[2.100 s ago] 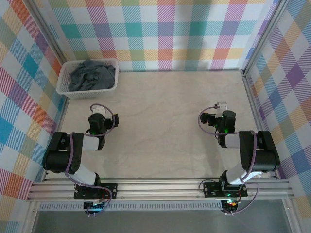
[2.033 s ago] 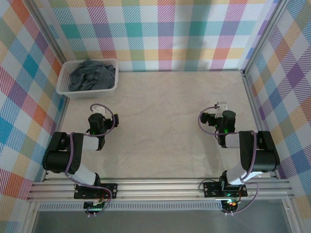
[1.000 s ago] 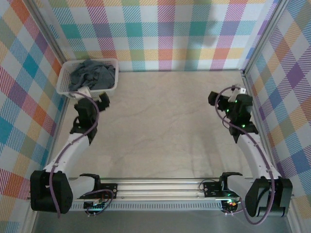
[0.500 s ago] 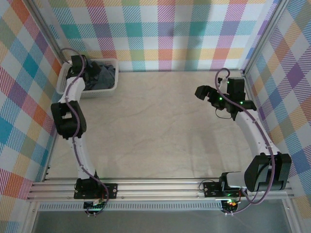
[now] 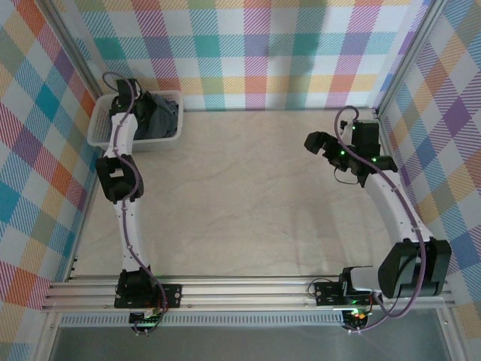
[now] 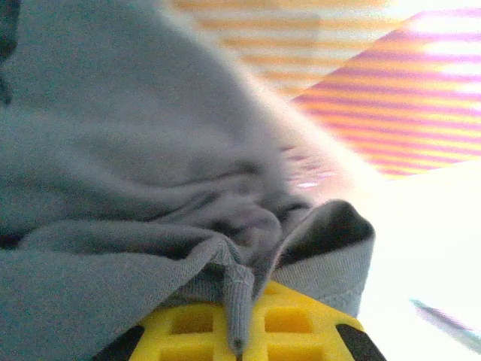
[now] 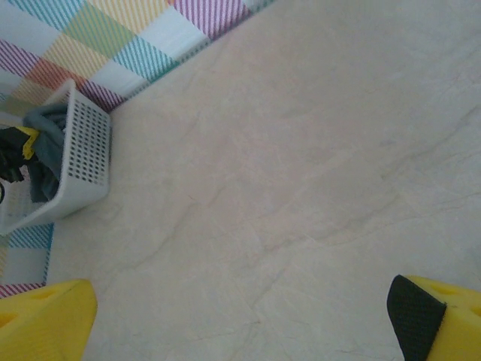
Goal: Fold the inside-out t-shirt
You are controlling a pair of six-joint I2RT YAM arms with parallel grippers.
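**Table and enclosure.** A pale beige, marble-patterned table [image 5: 248, 195] is enclosed by pastel plaid walls [image 5: 263, 45]. It is seen from above, with both arms reaching away from their bases.

**Basket and garment.** A rectangular white mesh basket [image 5: 98, 140] of perforated plastic stands in the far-left corner. It holds the dark slate-grey, soft cloth inside-out t-shirt [image 5: 164, 119], which lies crumpled in a heap within the basket walls.

**Left arm.** The left arm is stretched out fully to the basket, and the left gripper [image 5: 140, 110] is down in the cloth.

- **Change over the last second:** this arm travelled from the table beside the basket into it. Its jaws, wide apart half a second ago, have now come together.
- **Result, left wrist view:** a bunched ridge of grey fabric lies over the yellow fingers [image 6: 301, 331], and a fold runs down between them. The gripper is therefore judged to be clamped on the t-shirt.
- The garment has not visibly risen from the basket.

**Right arm.** The right gripper [image 5: 314, 143] hangs above the right half of the table, jaws spread wide and holding nothing. Its position is almost unchanged over the last half second.

**Meaning for the task.** The grasp is made, but folding has not begun. The likely next stage is to lift the garment out and lay it flat on the table, where the waiting right gripper can take a second hold.
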